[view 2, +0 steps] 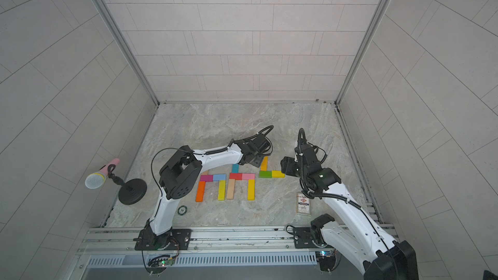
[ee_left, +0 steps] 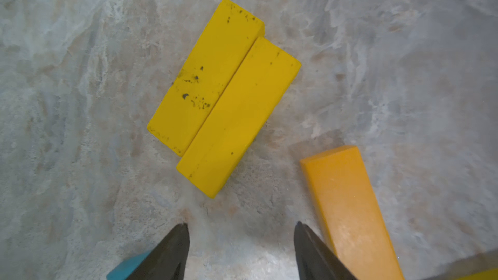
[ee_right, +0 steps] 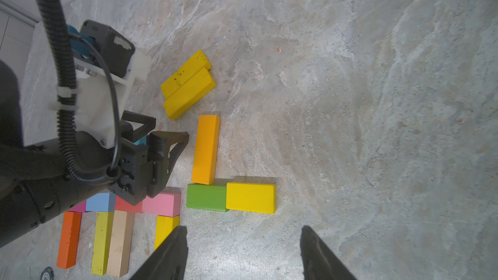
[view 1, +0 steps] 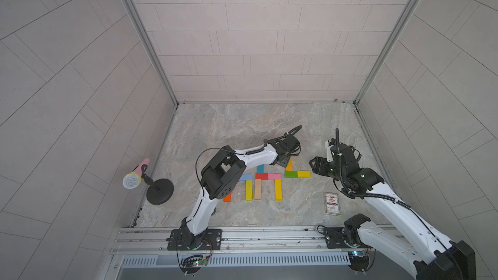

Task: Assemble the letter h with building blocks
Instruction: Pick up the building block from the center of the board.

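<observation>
Building blocks lie flat on the marble table. Two yellow blocks [ee_left: 223, 95] sit side by side just ahead of my left gripper [ee_left: 241, 224], which is open over bare table. A long orange block [ee_left: 347, 211] lies just outside one finger, and a teal block [ee_left: 126, 268] peeks out behind the other. That orange block [view 1: 289, 164] lies with one end against a green block [view 1: 291, 174] joined to a yellow block [view 1: 304, 174]. A row of blue, red and pink blocks [view 1: 261, 176] tops several long ones [view 1: 258, 189]. My right gripper [ee_right: 244, 227] is open and empty, near the green and yellow pair.
A printed card box [view 1: 332, 203] lies at the front right. A microphone [view 1: 133, 180] on a black round stand [view 1: 159, 192] is at the left edge. A small round chip [view 2: 182, 210] lies near the left arm's base. Walls enclose three sides.
</observation>
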Tool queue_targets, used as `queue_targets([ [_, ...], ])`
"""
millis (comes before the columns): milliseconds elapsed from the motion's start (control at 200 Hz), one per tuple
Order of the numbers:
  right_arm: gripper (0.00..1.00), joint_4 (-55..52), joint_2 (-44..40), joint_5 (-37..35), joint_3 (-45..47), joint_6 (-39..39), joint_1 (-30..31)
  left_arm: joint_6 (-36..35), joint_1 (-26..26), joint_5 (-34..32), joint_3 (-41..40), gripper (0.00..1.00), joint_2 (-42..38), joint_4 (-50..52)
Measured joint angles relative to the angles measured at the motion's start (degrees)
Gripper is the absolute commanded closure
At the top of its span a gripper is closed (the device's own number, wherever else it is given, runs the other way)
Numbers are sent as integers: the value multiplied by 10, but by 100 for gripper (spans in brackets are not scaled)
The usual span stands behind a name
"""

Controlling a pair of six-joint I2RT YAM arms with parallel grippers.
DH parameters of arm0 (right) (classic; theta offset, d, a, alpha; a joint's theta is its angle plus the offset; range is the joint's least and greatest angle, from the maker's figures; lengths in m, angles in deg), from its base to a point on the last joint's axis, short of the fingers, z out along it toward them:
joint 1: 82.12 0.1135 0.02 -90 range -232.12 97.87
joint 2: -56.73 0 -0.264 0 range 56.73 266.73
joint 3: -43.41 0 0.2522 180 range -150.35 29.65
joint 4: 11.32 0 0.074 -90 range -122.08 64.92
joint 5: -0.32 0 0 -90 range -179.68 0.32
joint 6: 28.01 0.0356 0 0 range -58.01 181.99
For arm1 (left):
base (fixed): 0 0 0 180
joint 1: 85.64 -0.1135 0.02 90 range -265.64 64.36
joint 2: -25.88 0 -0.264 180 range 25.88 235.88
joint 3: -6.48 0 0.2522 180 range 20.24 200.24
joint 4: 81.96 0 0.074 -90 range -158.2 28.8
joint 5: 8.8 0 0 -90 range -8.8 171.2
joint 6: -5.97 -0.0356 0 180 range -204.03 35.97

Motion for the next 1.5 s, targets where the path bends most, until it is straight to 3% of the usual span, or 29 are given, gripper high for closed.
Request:
queue_targets([
  [325, 32, -15, -20, 3, 0, -2, -13, -18, -8, -18, 114, 38, 85, 25],
  [540, 32, -17, -25, 7, 0, -6, -23, -24, -16, -23, 191, 33, 133, 39],
  [841, 32, -16, -22, 17, 5, -9, -40, -17, -25, 79, 198, 31, 138, 12],
  [1251, 32, -15, -18, 30, 9, -9, -53, -1, -25, 112, 247, 19, 176, -28],
  [1501, 31, -14, -18, 31, 9, -7, -64, 0, -25, 166, 311, 24, 214, -38],
])
